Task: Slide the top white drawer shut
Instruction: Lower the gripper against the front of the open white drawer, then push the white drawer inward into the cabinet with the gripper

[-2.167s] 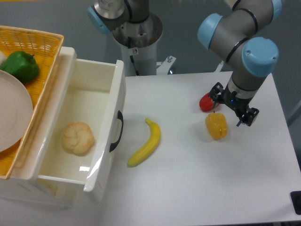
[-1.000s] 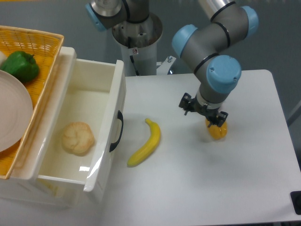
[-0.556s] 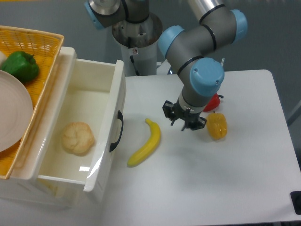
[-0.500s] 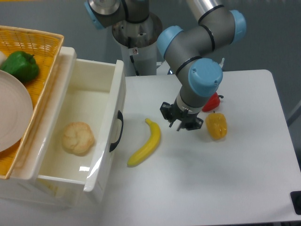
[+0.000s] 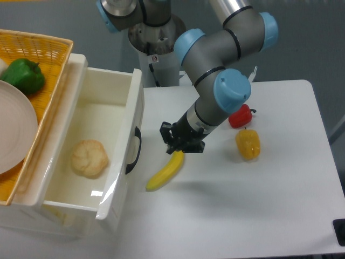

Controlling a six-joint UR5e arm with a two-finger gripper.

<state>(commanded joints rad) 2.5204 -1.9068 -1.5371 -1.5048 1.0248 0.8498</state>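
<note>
since the top white drawer [image 5: 108, 145] at the frame's left stands pulled out, bun [image 5: 90, 158] inside, your gripper [image 5: 180, 141] hovers mid-frame over the banana [image 5: 166, 171], facing its handle [image 5: 134, 150]; i can't tell its finger gap.

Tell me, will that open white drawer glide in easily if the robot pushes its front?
Probably. The top white drawer looks like glossy, rigid plastic, so it should move as one piece. It holds only a bread roll, so it's likely light. A push near the black handle seems least likely to skew it.
</note>
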